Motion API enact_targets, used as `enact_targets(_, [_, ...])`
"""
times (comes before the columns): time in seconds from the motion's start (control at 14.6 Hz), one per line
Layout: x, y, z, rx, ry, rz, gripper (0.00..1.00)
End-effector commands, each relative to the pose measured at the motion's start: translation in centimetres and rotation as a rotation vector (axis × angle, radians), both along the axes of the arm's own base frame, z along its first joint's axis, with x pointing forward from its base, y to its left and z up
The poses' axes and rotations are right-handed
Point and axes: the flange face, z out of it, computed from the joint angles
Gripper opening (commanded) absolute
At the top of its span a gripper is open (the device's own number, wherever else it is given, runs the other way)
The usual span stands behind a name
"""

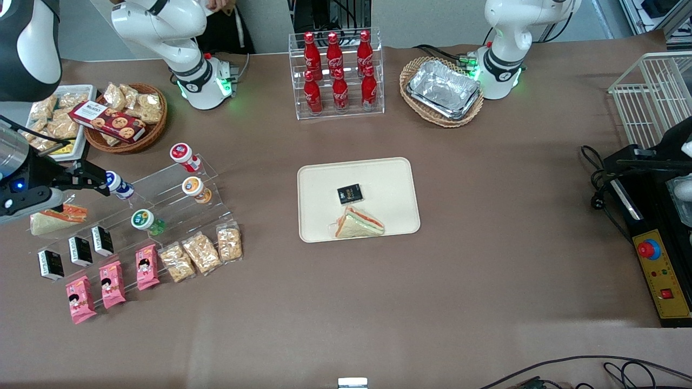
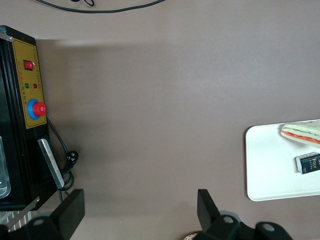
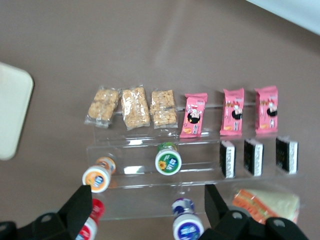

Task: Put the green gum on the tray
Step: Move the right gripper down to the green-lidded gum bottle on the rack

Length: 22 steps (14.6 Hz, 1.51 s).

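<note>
claw (image 1: pixel 100 182) open, above green gum (image 1: pixel 145 220)

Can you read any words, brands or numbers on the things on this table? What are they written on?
"Coca-Cola": white script on the red bottles in the clear rack, just readable.
Biscuit box in the basket: white lettering, too blurred.
Black packet on the tray: white print, unreadable.
Green gum lid: a picture and white lettering, no legible words.
Blue-lidded bottle, orange-lidded bottle: blurred.
Pink packets: cartoon face, text unreadable.
The gripper, open, hangs over the bottle shelves.
</note>
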Motion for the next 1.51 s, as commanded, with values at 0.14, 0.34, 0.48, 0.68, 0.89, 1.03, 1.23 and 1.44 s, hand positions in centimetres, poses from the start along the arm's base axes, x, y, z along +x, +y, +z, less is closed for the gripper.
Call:
enact_targets(0.14, [0.4,-2.4,-1.9,0.001,0.014,0.118,1.0])
enact_targets(0.34, [-0.5,-5.0,-5.0,0.034,0.038,0.064,1.0])
enact_targets(0.48, [-1.0,-5.3,-7.7,0.036,0.051,0.056,1.0])
enact_targets(0.68, [-2.7,-5.5,-12.8,0.036,0.037,0.045,1.0])
enact_targets(0.89, [-4.3,-5.4,-17.8,0.02,0.009,0.051,1.0])
enact_targets(1.03, [-5.2,-5.3,-20.8,0.016,0.0,0.049,1.0])
enact_targets(1.23, [-6.5,-5.2,-23.6,0.011,-0.018,0.047,1.0])
enact_targets(1.44, [-7.2,-5.0,-25.6,0.007,-0.027,0.049,1.0])
